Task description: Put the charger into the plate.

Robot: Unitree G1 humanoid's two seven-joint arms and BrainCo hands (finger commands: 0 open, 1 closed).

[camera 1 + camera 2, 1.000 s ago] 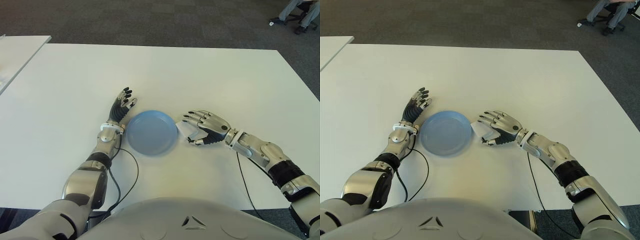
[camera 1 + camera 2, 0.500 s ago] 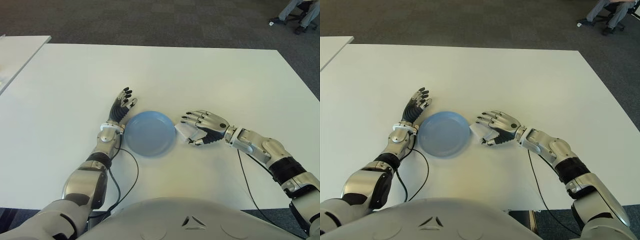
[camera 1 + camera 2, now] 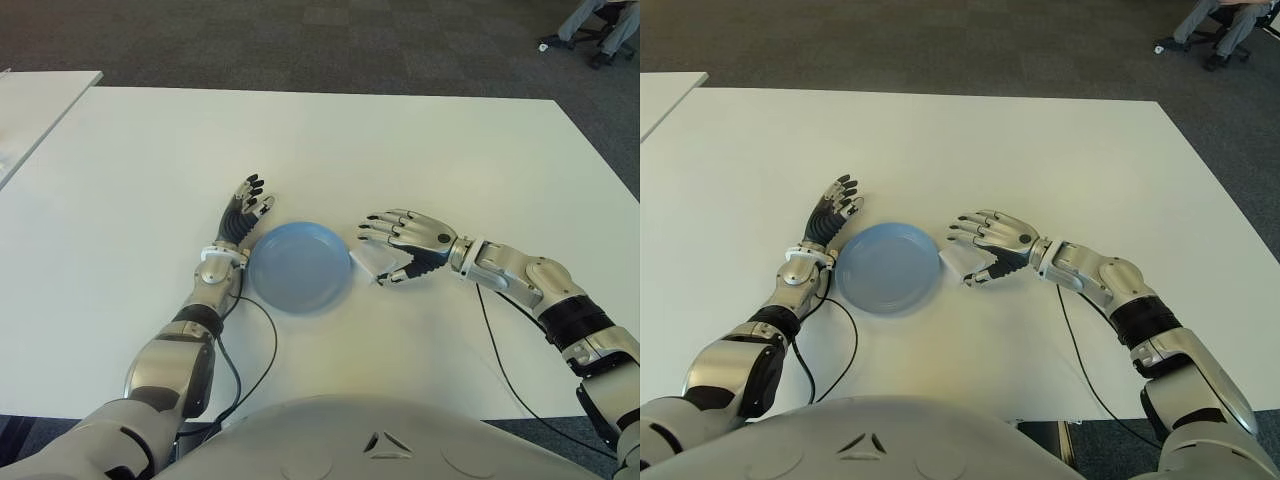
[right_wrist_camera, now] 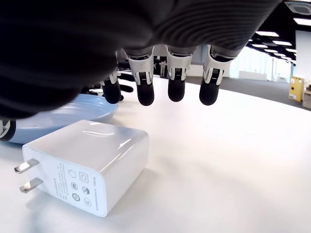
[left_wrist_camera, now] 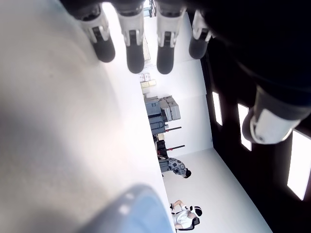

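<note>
A white charger [image 3: 372, 262] lies flat on the white table [image 3: 400, 150], just off the right rim of the empty blue plate [image 3: 298, 268]. My right hand [image 3: 395, 248] hovers over the charger with fingers stretched out, open. In the right wrist view the fingertips [image 4: 176, 91] hang above the charger [image 4: 90, 162] without touching it, its two prongs pointing left. My left hand [image 3: 245, 215] shows beside the plate's left rim, fingers straight and holding nothing.
A black cable [image 3: 262, 345] runs along the table from my left wrist toward the front edge. Another thin cable [image 3: 492, 345] trails from my right forearm. A second white table [image 3: 30, 110] stands at far left. A person's legs and chair [image 3: 600, 25] show at far right.
My right hand's fingers are still open over the charger, which still lies bare on the table. The plate slid slightly left. The left hand has not moved.
</note>
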